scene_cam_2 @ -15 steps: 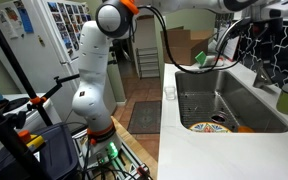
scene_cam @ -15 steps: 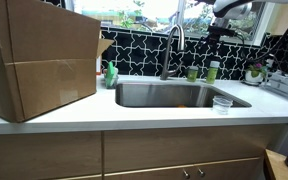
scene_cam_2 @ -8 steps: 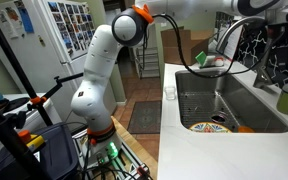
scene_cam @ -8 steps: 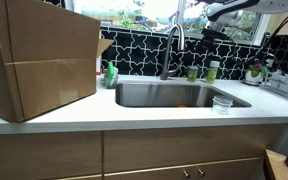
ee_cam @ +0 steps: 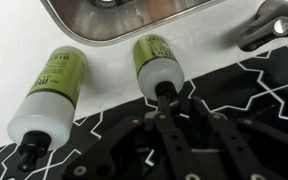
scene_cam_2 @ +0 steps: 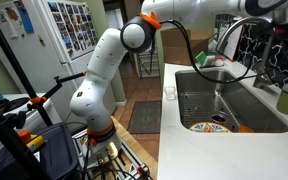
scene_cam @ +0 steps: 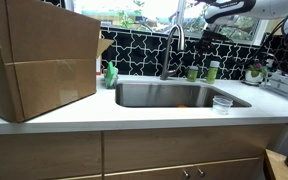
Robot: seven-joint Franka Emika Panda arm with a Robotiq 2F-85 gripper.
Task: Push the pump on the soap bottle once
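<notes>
Only the wrist view is clear. The gripper (ee_cam: 165, 100) comes in from the bottom edge and is half lost against the black tile backsplash (ee_cam: 259, 105). Its fingers are partly open and still closing, holding nothing. The tip is right at the pump (ee_cam: 164, 90) of the soap bottle (ee_cam: 157, 60), but I can't tell if it touches. A second bottle (ee_cam: 52, 92) stands just left of it. Both are on the counter between the sink (ee_cam: 134, 22) and the backsplash. The faucet (ee_cam: 274, 25) is cut off at the right edge.

In an exterior view the arm (scene_cam: 234, 9) reaches in at top right, and the hand blurs into the dark tile. I can't tell which bottle it is over.

Compared with half a second ago, the arm (scene_cam_2: 114, 60) has leaned further over the counter. The cup (scene_cam: 222, 103) is unmoved.
</notes>
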